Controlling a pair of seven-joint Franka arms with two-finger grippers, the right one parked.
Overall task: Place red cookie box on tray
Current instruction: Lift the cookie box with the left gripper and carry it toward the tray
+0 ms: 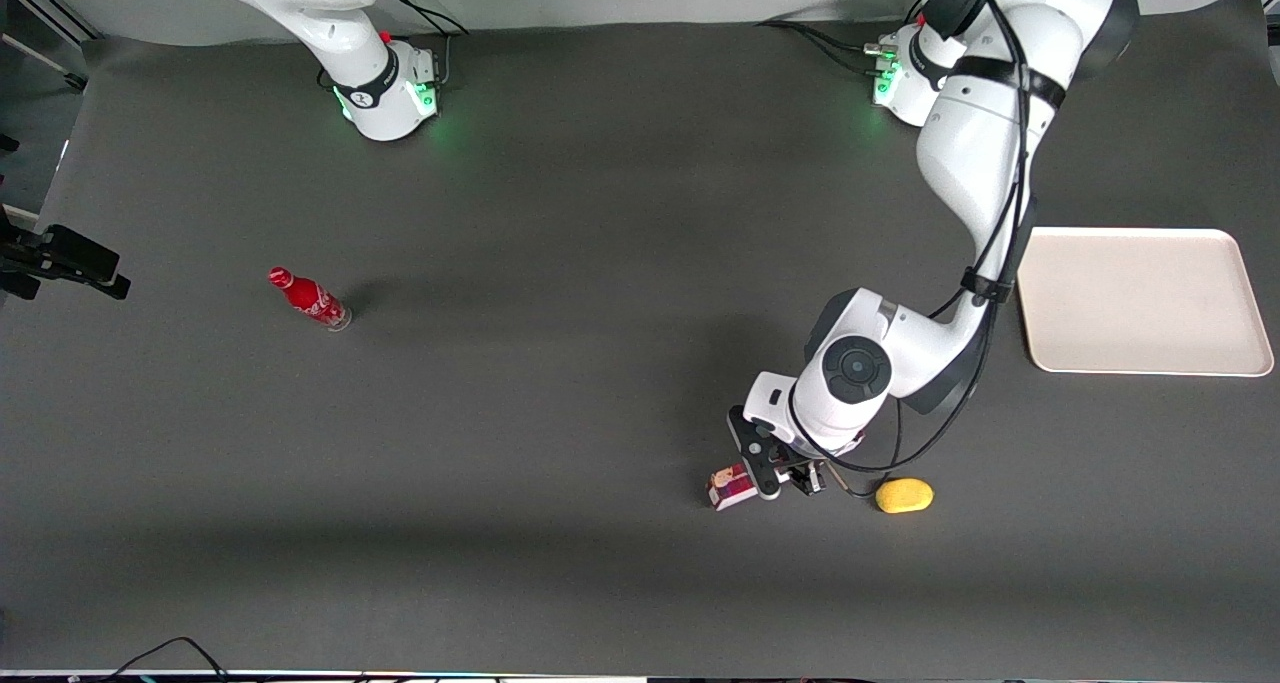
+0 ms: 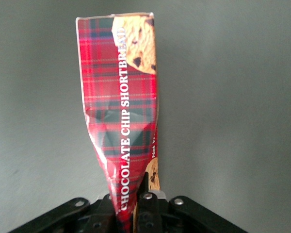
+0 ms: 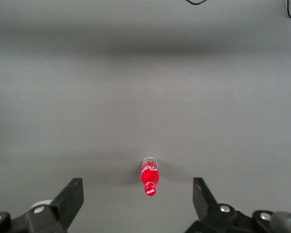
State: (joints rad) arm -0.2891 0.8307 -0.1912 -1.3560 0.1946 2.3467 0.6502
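The gripper (image 1: 790,475) was low, near the front camera's edge of the table (image 1: 560,383), and its fingers (image 2: 146,203) were pressed together on one end of the red cookie box (image 2: 121,111), pinching it so hard that the cardboard was squashed narrow there and creased above the grip. In the front view only a short piece of the box (image 1: 732,486) showed beside the gripper, and I could not tell if it rested on the table or was already lifted a little. The risk, in my judgement, was in this grip: the box was held only at its end, so its long free part could swing or sag during the carry, and the crushed cardboard could slip out from between the fingers. A small yellow object (image 1: 904,495) lay just beside the gripper, toward the working arm's end, and a low sweep in the direction of the tray could push it. The tray (image 1: 1140,301) lay farther from the camera and toward the working arm's end, well apart from the box, with nothing on it; its low rim could catch the hanging end of the box if that came in too low. The table was a flat, dark grey surface. A red bottle (image 1: 308,298) stood far off, toward the parked arm's end.
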